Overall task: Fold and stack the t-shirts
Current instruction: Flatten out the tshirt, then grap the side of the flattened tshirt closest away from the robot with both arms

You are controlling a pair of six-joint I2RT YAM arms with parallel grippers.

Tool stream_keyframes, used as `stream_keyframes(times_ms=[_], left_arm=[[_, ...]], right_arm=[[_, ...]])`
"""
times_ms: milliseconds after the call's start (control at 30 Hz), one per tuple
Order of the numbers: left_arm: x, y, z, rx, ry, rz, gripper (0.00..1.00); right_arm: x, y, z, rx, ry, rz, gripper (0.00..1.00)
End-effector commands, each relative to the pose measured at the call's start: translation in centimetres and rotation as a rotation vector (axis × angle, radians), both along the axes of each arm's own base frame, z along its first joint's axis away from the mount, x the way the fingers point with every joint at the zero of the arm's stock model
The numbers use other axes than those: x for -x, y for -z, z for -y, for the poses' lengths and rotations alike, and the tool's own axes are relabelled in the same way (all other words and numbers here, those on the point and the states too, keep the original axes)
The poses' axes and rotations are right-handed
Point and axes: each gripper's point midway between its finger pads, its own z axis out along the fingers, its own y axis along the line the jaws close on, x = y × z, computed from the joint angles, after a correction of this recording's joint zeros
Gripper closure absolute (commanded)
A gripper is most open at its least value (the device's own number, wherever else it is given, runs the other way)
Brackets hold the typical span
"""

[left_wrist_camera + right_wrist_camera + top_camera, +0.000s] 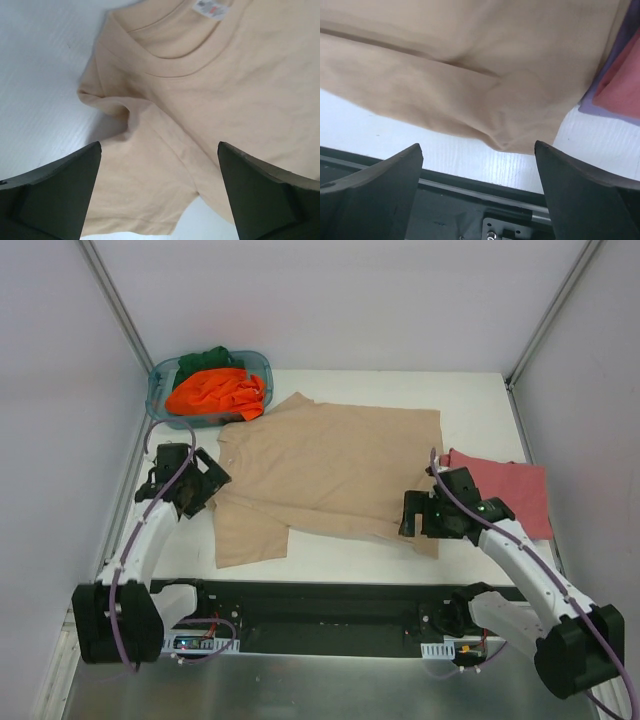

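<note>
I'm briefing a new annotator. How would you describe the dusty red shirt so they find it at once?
On the white table, find the big tan shirt spread mid-table. Just right of it lies the dusty red shirt: the only red one, folded into a flat rectangle.

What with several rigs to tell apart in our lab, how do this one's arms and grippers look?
The left arm and right arm both have white link shells between bulky black joint housings. A lavender cable runs along each arm. The left gripper and right gripper are black, with broad, wedge-shaped matte fingers.
</note>
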Motion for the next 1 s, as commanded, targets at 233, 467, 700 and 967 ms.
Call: stream_keyframes(times_ms=[233,467,700,967], left_arm=[[8.0,-0.4,0.2,0.024,-0.071,0.042,0.01],[11.5,3.7,2.0,0.135,-0.089,-0.116,0.02],[12.9,5.6,2.3,0.185,-0.180,-0.158,0.24],[14.2,6.9,1.9,0.153,-0.211,-0.231,0.42]], right_arm=[[-1.0,-3.7,1.9,-0.034,0.212,0.234,0.04],[-0.9,-3.5,3.1,-0.058,0.373,0.271,0.04],[-0.5,-2.7,3.6,-0.036,0.395,0.250,0.04],[-0.2,-2.2,4.5,-0.003,0.435,0.219,0.04]])
